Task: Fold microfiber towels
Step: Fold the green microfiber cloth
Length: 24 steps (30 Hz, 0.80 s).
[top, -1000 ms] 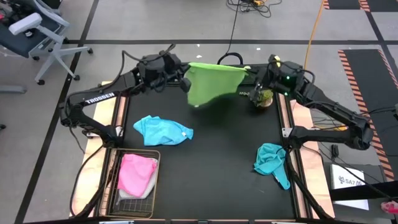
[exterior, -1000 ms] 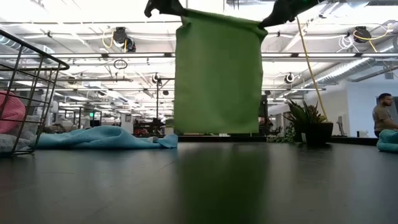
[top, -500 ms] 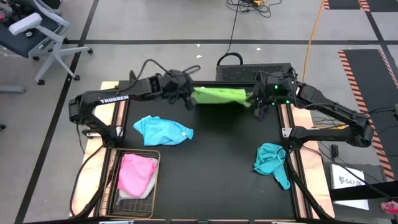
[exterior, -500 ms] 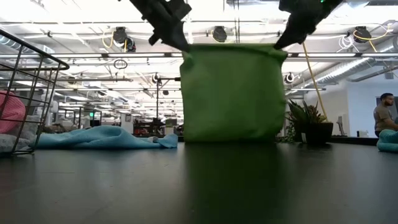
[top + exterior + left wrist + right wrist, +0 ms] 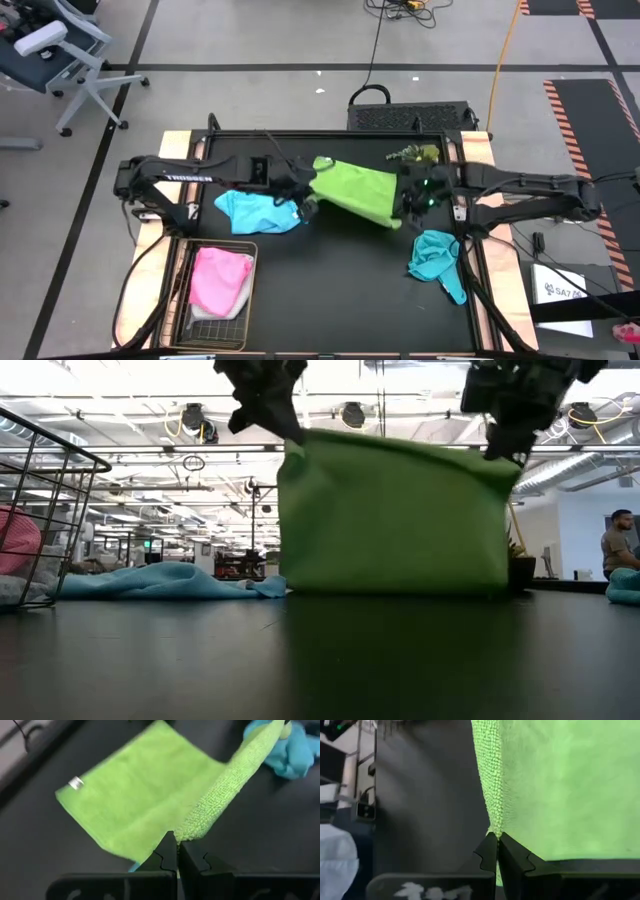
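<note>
The lime green towel is stretched between my two grippers over the table's middle. Its far part lies on the table. My left gripper is shut on one upper corner and my right gripper on the other. The light blue towel lies crumpled just left of my left gripper. The teal towel lies bunched at the right edge. The pink towel sits in the wire basket. My left gripper pinches the lime green towel's corner between its two shut fingers, slanting down from the table's left. That corner is lifted; the edge runs taut to the other gripper. My right gripper pinches the opposite corner between its two shut fingers, slanting down from the right. The corner is held up, and the cloth falls away from it to the table.
A small potted plant stands at the far edge behind my right gripper. The basket fills the near left corner. Bare black table lies near of the held towel. A person stands in the room beyond.
Both grippers have come down and toward the table's near edge, tipping to point downward, still shut on the green towel's corners. The towel hung clear a second ago; its lower edge has touched down and its far part now lies on the table.
</note>
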Tool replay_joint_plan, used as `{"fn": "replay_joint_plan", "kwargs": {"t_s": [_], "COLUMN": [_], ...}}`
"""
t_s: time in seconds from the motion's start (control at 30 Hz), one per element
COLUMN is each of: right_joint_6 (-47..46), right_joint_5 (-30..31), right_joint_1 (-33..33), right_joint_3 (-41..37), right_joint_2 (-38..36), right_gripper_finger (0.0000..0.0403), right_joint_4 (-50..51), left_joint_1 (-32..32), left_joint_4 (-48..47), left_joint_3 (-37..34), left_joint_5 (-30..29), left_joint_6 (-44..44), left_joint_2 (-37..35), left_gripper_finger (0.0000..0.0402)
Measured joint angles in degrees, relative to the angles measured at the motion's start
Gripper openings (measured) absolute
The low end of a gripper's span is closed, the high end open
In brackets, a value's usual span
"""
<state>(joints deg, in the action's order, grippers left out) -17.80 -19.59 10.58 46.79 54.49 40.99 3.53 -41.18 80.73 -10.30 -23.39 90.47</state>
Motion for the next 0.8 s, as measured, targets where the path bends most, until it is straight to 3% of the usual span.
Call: {"fn": "replay_joint_plan", "kwargs": {"t_s": [0.23, 0.5, 0.67, 0.8], "right_joint_6": [-11.1, -18.7, -16.7, -13.3], "right_joint_5": [0.9, 4.8, 11.2, 19.3], "right_joint_1": [-9.1, -15.5, -15.1, -13.5], "right_joint_3": [-7.5, -12.0, -12.1, -12.1], "right_joint_2": [0.0, 0.0, 0.0, 0.0], "right_gripper_finger": [0.0000, 0.0000, 0.0000, 0.0000], "right_joint_4": [-12.3, -16.5, -16.4, -14.9], "left_joint_1": [-3.7, -4.8, -2.9, -1.0], "left_joint_4": [-2.8, -2.1, -0.6, 1.5], "left_joint_3": [-0.1, -0.1, -0.1, -0.1], "left_joint_5": [-0.1, 5.6, 2.8, -3.4], "left_joint_6": [-5.3, -9.8, -8.9, -7.4], "left_joint_2": [8.0, 13.1, 13.1, 12.9], "left_gripper_finger": [0.0000, 0.0000, 0.0000, 0.0000]}}
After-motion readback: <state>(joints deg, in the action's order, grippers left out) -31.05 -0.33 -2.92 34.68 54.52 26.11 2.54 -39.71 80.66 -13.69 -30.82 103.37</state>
